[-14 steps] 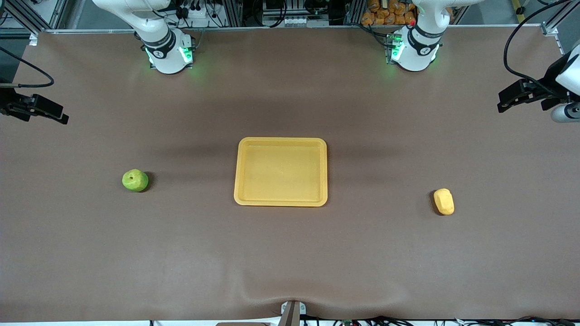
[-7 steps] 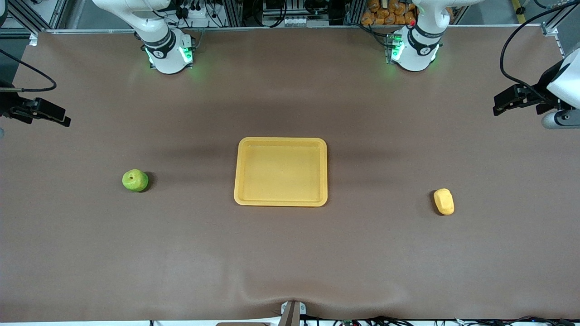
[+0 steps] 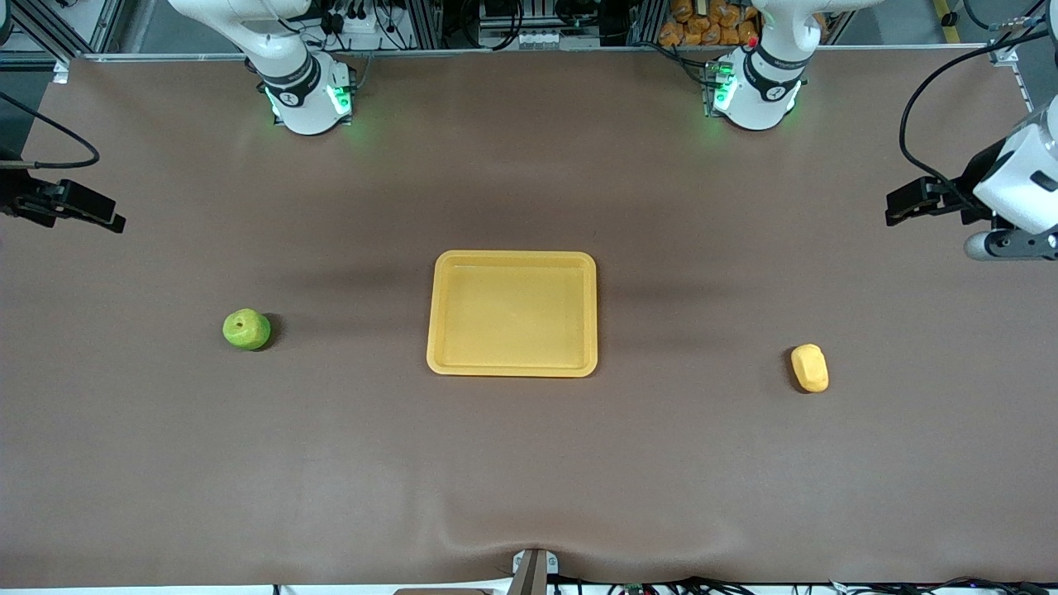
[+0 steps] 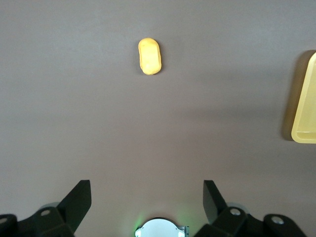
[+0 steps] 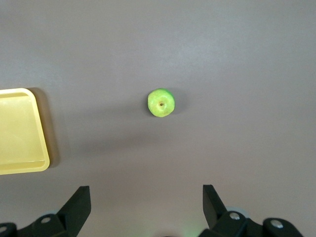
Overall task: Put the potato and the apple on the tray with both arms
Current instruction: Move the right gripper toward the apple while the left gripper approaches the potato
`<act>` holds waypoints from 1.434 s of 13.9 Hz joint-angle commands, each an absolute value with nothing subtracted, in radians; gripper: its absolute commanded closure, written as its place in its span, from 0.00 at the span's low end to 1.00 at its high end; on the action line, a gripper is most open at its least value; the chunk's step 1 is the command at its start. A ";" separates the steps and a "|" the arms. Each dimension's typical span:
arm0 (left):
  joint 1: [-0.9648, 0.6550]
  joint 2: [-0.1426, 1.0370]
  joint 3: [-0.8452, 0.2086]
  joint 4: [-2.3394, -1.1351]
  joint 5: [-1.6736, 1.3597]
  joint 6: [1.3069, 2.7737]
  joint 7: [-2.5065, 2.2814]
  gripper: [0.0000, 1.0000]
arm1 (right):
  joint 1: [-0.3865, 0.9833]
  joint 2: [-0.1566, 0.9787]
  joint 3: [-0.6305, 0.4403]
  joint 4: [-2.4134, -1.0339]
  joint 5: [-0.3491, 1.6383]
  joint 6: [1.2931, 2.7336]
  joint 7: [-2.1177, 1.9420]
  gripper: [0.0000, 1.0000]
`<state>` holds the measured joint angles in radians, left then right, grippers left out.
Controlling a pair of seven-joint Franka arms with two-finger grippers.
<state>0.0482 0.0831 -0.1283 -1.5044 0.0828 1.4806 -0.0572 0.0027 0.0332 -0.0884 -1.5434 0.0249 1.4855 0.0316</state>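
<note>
The yellow-orange tray [image 3: 512, 368] lies flat and empty in the middle of the table. The green apple [image 3: 246, 329] sits toward the right arm's end of the table, level with the tray. The yellow-orange potato [image 3: 810, 368] lies toward the left arm's end, slightly nearer the front camera. My left gripper [image 3: 909, 202] hangs high over its end of the table, open and empty [image 4: 147, 197]; its wrist view shows the potato [image 4: 149, 56] and a tray edge [image 4: 306, 98]. My right gripper [image 3: 74, 207] hangs high over its end, open and empty [image 5: 146, 197], with the apple [image 5: 161, 103] and a tray corner [image 5: 19, 131] below.
The brown table mat [image 3: 529, 463] is bare around the tray, apple and potato. Both arm bases [image 3: 306, 99] [image 3: 756, 91], lit green, stand at the table's edge farthest from the front camera, with racks and cables past them.
The left arm has swung its gripper slightly inward over the table and lower in the front view. The right gripper has barely shifted. Apple, potato and tray have not moved.
</note>
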 commanded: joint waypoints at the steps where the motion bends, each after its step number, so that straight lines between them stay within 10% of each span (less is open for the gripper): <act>1: 0.054 0.110 -0.126 -1.514 0.064 1.526 -0.058 0.00 | -0.014 0.074 -0.083 -1.523 0.049 1.483 0.014 0.00; 20: 0.089 0.241 -0.118 -1.855 0.075 2.123 -0.104 0.00 | 0.006 0.162 -0.078 -1.603 0.057 1.511 -0.162 0.00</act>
<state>0.0843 0.2025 -0.1170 -1.8612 0.0828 2.0766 -0.0910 -0.0011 0.1477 -0.0747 -1.6049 0.0387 1.4889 -0.1063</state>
